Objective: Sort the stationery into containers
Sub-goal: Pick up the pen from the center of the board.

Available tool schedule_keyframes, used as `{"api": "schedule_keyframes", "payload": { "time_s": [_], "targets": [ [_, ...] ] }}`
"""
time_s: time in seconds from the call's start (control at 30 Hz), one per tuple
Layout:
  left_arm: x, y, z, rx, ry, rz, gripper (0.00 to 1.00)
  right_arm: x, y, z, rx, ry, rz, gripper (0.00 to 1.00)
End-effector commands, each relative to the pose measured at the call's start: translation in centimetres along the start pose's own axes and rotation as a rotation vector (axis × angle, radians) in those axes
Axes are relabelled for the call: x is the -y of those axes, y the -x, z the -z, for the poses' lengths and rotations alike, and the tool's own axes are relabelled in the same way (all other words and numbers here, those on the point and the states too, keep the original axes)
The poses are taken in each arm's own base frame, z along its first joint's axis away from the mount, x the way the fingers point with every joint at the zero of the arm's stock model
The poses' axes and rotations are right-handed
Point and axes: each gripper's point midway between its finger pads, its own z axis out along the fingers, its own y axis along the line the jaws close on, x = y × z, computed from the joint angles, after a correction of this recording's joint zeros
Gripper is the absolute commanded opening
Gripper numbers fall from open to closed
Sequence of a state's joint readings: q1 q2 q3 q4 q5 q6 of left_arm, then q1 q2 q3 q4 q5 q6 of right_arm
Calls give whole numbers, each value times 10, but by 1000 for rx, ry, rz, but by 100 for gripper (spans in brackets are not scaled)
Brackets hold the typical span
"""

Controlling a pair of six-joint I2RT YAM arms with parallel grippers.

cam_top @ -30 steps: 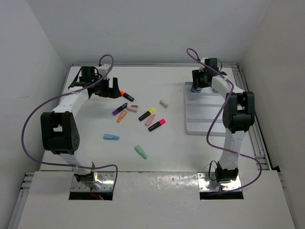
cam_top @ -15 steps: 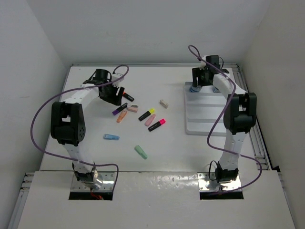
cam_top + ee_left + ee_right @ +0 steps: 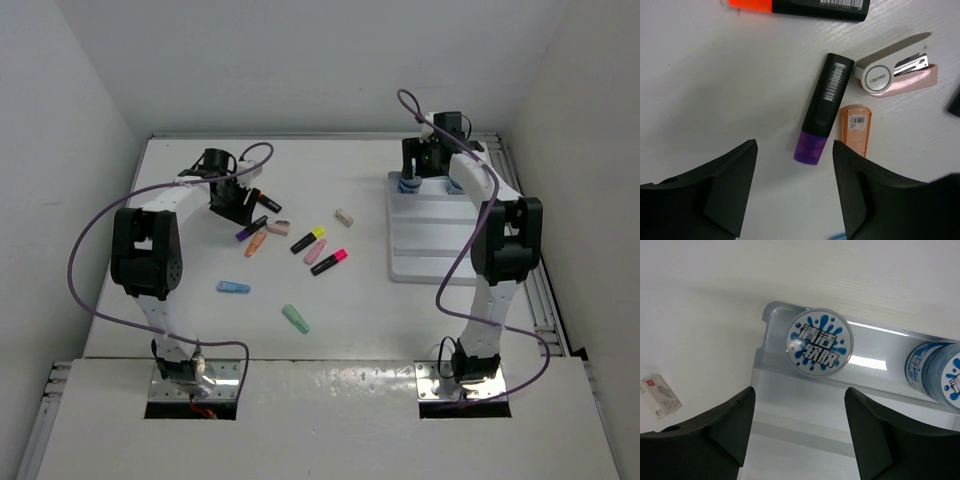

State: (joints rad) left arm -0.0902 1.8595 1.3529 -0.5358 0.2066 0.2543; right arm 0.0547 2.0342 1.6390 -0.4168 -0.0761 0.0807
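My left gripper (image 3: 232, 203) is open and empty, hovering over the purple-ended black marker (image 3: 822, 107), whose purple end lies between my fingertips in the left wrist view (image 3: 794, 146). An orange-ended marker (image 3: 800, 5), a pink stapler-like piece (image 3: 895, 80) and an orange stub (image 3: 855, 129) lie close by. My right gripper (image 3: 425, 170) is open and empty over the far left corner of the white tray (image 3: 440, 250). Two round blue-white pots (image 3: 820, 342) (image 3: 940, 372) sit in the tray's far section (image 3: 805, 440).
A yellow-ended marker (image 3: 308, 239), a pink stub (image 3: 316, 252), a pink-ended marker (image 3: 329, 262), a blue stub (image 3: 233, 288) and a green stub (image 3: 295, 318) lie mid-table. The beige block (image 3: 344, 217) lies left of the tray. White walls enclose the table.
My left gripper has come down lower over the markers. My right gripper has shifted slightly over the tray's far corner.
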Motion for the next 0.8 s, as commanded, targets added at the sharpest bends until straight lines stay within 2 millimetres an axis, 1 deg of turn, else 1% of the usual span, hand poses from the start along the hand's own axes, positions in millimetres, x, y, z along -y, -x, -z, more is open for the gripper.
{"api": "schedule_keyframes", "payload": {
  "time_s": [0.0, 0.07, 0.13, 0.27, 0.3, 0.37, 0.4, 0.43, 0.53, 0.6, 0.63, 0.73, 0.77],
  "targets": [
    [-6, 3, -6, -13, 18, -34, 67, -19, 35, 40, 95, 69, -21, 71],
    [-5, 2, -9, -22, 19, -41, 64, -26, 29, 49, 94, 90, -29, 71],
    [-4, 1, -11, -31, 22, -45, 64, -33, 24, 58, 93, 110, -36, 70],
    [5, 5, -17, -32, 6, -69, 64, -41, 10, 69, 73, 131, -62, 70],
    [7, 4, -19, -36, 2, -71, 64, -44, 2, 71, 55, 143, -73, 70],
    [10, 1, -24, -50, -1, -79, 64, -49, 0, 79, 60, 157, -98, 70],
    [11, 0, -26, -53, -2, -80, 64, -52, -8, 80, 45, 169, -110, 70],
    [12, -3, -29, -62, -1, -77, 63, -54, -11, 81, 40, 175, -118, 70],
    [7, -11, -34, -79, 28, -60, 59, -62, -17, 91, 31, 202, -175, 70],
    [5, -16, -38, -96, 45, -55, 56, -67, -25, 91, 8, 217, -202, 70],
    [4, -17, -39, -100, 51, -55, 53, -71, -27, 93, 2, 232, -212, 70],
    [3, -25, -41, -112, 57, -45, 50, -80, -29, 98, -4, 255, -259, 70],
    [3, -27, -42, -115, 61, -41, 48, -87, -30, 98, -12, 273, -278, 70]
  ]
}}
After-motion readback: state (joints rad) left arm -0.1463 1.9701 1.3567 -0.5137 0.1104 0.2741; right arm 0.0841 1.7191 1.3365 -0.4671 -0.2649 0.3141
